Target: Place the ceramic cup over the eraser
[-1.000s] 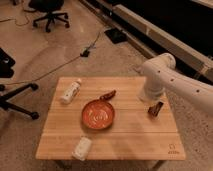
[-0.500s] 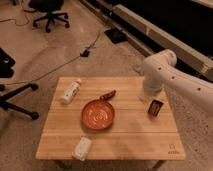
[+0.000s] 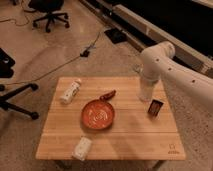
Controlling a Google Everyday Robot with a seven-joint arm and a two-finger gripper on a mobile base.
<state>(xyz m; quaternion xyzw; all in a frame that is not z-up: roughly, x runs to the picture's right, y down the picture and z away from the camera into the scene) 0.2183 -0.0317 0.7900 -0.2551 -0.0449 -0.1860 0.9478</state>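
**Wooden table: cup at the front left, arm over the right rear**

We see a pale wooden table (image 3: 135, 137) on a speckled floor, with an office chair (image 3: 49, 11) and a loose cable (image 3: 60, 67) behind it. The ceramic cup (image 3: 82, 148) sits near the table's front edge, left of centre, and looks to be lying on its side. It is well apart from the eraser (image 3: 156, 107), a small dark block by the right edge.

The white arm (image 3: 165, 60) reaches in from the right and bends down. The gripper (image 3: 145, 95) is well above the right rear of the table, just left of the eraser. Whether it is spread or closed we cannot make out.

An orange-red plate (image 3: 98, 114) lies mid-table with a red chilli (image 3: 107, 95) just behind it. A white bottle (image 3: 70, 91) lies at the left rear.
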